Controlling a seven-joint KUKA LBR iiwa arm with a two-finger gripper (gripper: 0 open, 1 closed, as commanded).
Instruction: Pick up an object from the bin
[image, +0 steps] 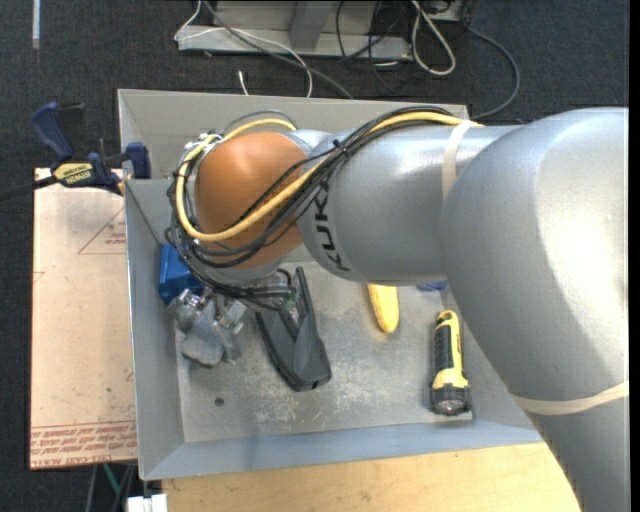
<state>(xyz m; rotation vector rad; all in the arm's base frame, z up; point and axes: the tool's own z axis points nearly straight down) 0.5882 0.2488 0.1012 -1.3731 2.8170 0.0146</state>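
Observation:
My gripper (208, 320) is low in the left part of the bin, under the arm's orange dome. A blue object (171, 273) lies just behind it against the left wall, partly hidden by the cables. A small grey lump (203, 349) sits on the floor directly below the gripper, and whether the two touch cannot be told. To the gripper's right lies a long dark grey tool (297, 348), angled toward the front of the bin.
A yellow banana-shaped thing (384, 308) lies mid-bin, partly under the arm. A yellow and black flashlight (448, 363) lies at the front right. The arm covers the bin's back and right. Bare floor shows along the front wall.

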